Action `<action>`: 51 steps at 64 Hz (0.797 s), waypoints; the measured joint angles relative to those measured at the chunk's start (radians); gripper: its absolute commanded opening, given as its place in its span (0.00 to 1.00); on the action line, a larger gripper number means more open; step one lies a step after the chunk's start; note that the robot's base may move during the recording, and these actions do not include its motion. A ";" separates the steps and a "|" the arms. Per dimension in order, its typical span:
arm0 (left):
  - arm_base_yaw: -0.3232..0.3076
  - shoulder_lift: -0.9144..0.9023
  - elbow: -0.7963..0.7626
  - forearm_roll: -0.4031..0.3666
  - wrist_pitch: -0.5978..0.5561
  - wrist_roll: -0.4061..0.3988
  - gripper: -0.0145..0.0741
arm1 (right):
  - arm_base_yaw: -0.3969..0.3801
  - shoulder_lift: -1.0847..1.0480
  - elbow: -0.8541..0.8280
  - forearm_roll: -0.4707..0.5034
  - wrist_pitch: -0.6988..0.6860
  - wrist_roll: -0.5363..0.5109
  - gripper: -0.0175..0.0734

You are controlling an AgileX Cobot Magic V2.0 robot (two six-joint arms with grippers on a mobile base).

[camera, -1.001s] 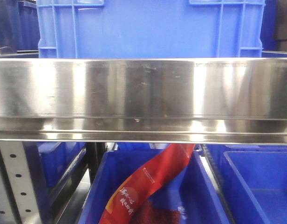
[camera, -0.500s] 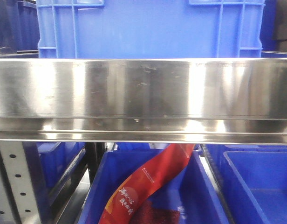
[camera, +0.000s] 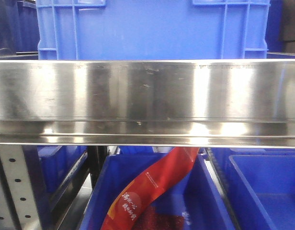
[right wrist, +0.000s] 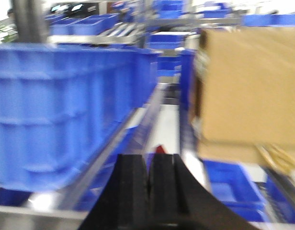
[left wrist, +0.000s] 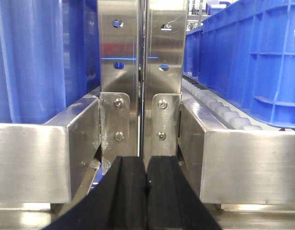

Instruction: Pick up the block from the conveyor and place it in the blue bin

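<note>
No conveyor belt and no block show in any view. My left gripper [left wrist: 146, 165] is shut and empty, its black fingers pressed together in front of two upright steel posts [left wrist: 142, 72] of a rack. My right gripper [right wrist: 149, 165] is shut and empty, held above a steel rail with a big blue bin [right wrist: 66, 110] to its left; this view is blurred by motion. In the front view a large blue bin [camera: 152, 28] stands on a steel shelf rail [camera: 147, 100], and lower blue bins [camera: 195, 201] sit beneath it.
A red printed bag [camera: 152, 187] lies in the lower middle bin. A brown cardboard box [right wrist: 250, 86] stands right of my right gripper. White rollers [left wrist: 224, 112] carry a blue bin [left wrist: 253, 57] right of the left gripper. A perforated upright [camera: 16, 191] stands lower left.
The front view has shifted slightly, the blue bin and rail sliding a little left. Nothing was taken hold of or let go.
</note>
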 measured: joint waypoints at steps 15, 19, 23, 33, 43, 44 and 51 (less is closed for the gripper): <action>0.000 0.000 0.000 0.000 -0.003 0.000 0.04 | -0.092 -0.113 0.177 0.006 -0.044 0.000 0.01; 0.000 0.000 0.000 0.000 -0.003 0.000 0.04 | -0.102 -0.113 0.183 0.006 -0.053 0.000 0.01; 0.000 0.000 0.000 0.000 -0.003 0.000 0.04 | -0.104 -0.113 0.185 0.006 -0.053 0.000 0.01; 0.000 0.000 0.000 0.000 -0.003 0.000 0.04 | -0.104 -0.113 0.185 0.006 -0.061 0.000 0.01; 0.000 0.000 0.000 0.000 -0.003 0.000 0.04 | -0.104 -0.113 0.185 0.006 -0.065 0.000 0.01; 0.000 0.000 0.000 0.000 -0.003 0.000 0.04 | -0.104 -0.113 0.185 0.006 -0.067 0.000 0.01; 0.000 0.000 0.000 0.000 -0.003 0.000 0.04 | -0.104 -0.113 0.185 0.006 -0.068 0.000 0.01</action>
